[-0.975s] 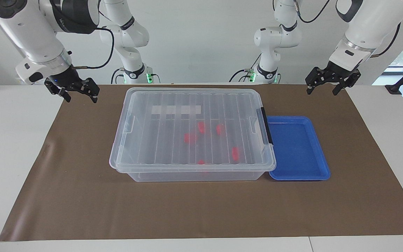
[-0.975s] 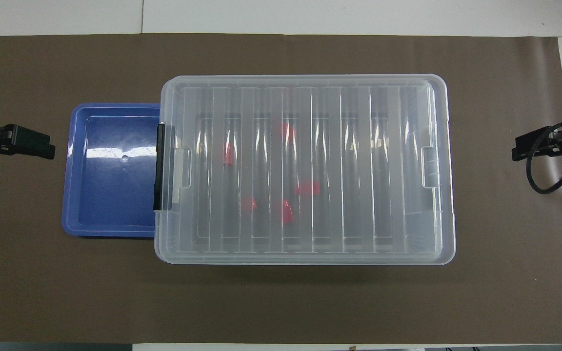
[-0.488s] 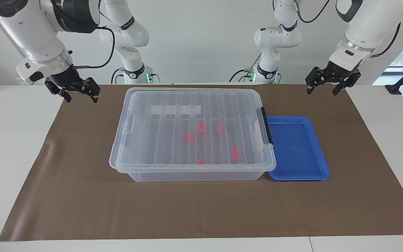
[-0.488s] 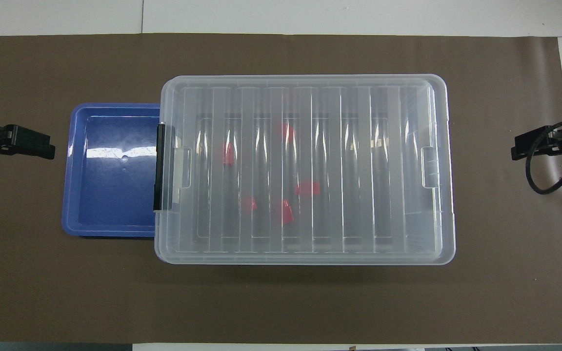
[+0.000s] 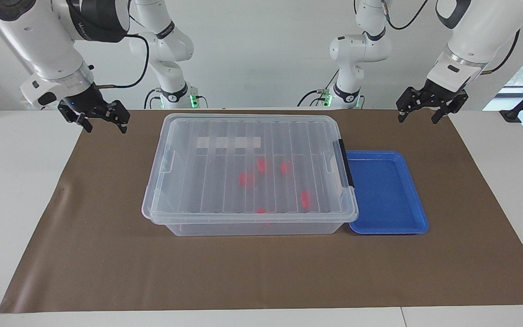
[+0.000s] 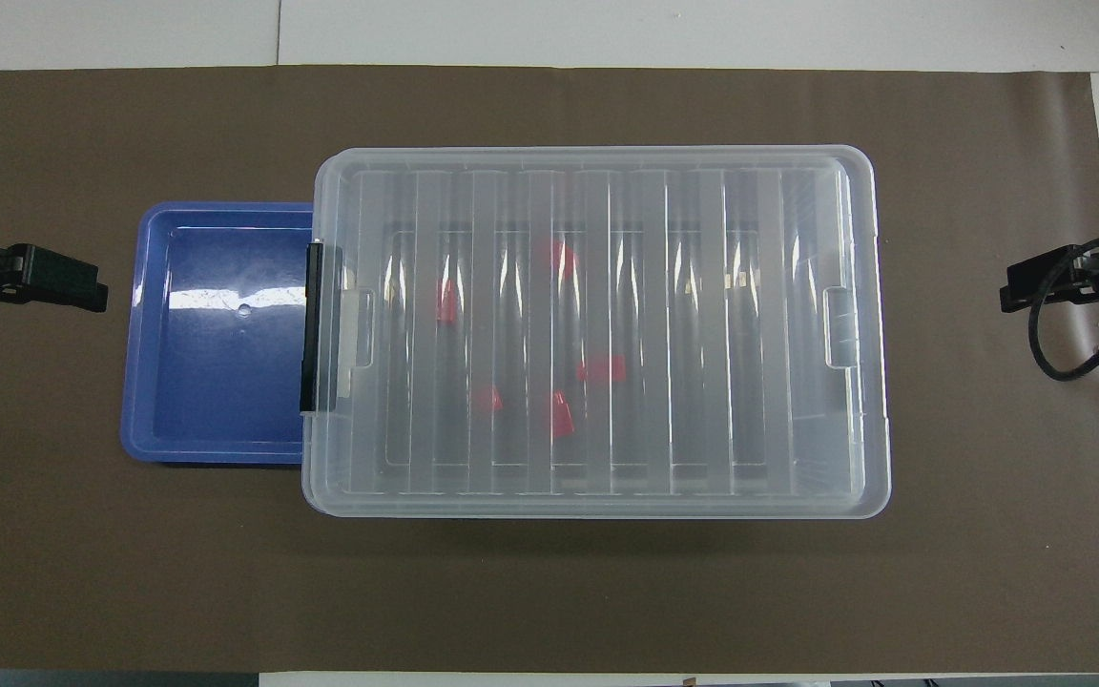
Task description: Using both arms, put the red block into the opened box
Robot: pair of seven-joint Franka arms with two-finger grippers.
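The box point(image 5: 248, 217) point(image 6: 597, 157) is a large clear bin in the middle of the brown mat. Its ribbed lid point(image 5: 225, 150) lies flat on it, with a black latch point(image 5: 347, 163) at the left arm's end. Several red blocks show through the lid, among them one point(image 5: 246, 179) near the middle and one point(image 6: 447, 301) toward the latch. My left gripper point(image 5: 417, 119) point(image 6: 72, 284) hangs open and holds nothing, over the mat past the blue tray. My right gripper point(image 5: 106, 129) point(image 6: 1026, 286) hangs open and holds nothing, over the mat's edge at the right arm's end.
A shallow blue tray point(image 5: 386, 190) point(image 6: 216, 334) with nothing in it lies against the box's latch end. The brown mat point(image 5: 261, 272) covers most of the white table. A black cable loop point(image 6: 1069, 329) hangs from the right gripper.
The right gripper has not moved. The left gripper, the box, the blocks and the tray have not moved.
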